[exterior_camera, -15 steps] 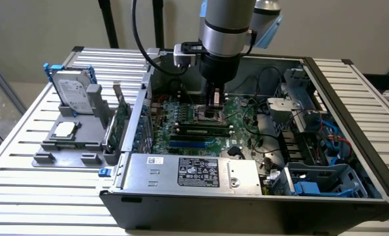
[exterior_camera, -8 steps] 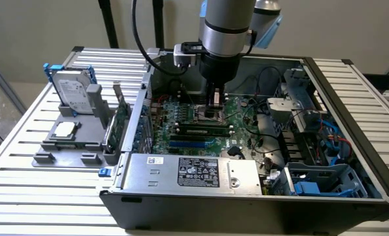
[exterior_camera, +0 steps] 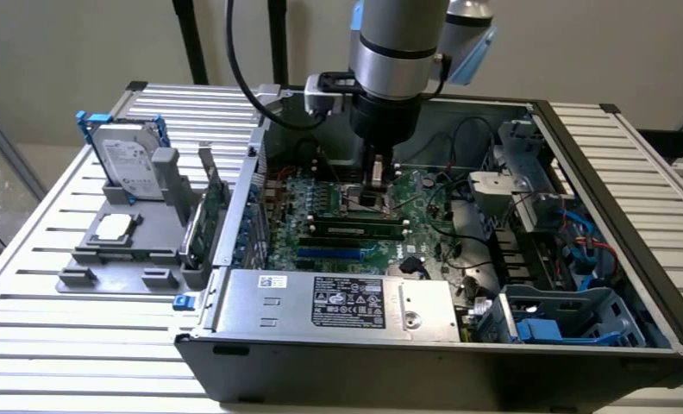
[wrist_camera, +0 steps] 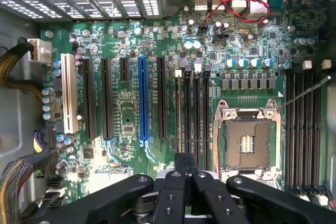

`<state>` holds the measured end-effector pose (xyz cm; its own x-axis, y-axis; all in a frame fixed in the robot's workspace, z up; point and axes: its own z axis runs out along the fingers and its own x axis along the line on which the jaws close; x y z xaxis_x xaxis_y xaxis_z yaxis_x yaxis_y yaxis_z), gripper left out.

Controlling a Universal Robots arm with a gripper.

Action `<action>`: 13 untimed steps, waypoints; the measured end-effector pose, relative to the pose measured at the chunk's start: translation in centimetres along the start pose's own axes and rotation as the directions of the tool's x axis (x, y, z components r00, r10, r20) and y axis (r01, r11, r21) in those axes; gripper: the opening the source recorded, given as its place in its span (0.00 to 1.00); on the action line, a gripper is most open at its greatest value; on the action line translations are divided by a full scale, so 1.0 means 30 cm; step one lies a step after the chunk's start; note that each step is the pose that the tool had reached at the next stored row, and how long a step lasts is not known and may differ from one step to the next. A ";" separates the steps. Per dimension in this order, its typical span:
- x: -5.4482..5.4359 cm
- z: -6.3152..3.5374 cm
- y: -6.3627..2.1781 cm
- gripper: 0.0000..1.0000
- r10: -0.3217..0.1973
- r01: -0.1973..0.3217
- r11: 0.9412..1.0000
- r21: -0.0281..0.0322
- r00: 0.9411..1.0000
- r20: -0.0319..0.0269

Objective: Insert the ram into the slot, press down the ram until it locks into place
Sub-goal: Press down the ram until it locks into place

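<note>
Ram [exterior_camera: 354,229] is seated in slot [exterior_camera: 354,236], at 6 o'clock of the jaws in the exterior view. Jaws closed, holding nothing. Latches: cannot tell whether locked.

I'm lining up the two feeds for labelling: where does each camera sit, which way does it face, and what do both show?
Exterior view: off the arm, raised outside the open computer case, looking down at a slant into it; the arm and its pincer reach into the case.
Wrist view: on the wrist, facing straight down at the motherboard; the shut pincer sits in the foreground.
Shared: the motherboard and its blue slot.
</note>
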<state>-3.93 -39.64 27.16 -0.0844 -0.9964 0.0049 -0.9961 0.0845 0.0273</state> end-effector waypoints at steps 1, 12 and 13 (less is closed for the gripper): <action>0.000 0.000 0.000 0.11 0.017 -0.017 1.000 0.000 1.000 0.000; 0.000 0.000 0.000 0.11 0.197 -0.197 0.980 -0.001 0.980 0.005; 0.000 0.000 0.000 0.11 0.215 -0.215 0.977 -0.002 0.977 0.006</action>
<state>-3.93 -39.65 27.16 -0.2962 -0.9551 0.0049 -0.9547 0.2963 0.0272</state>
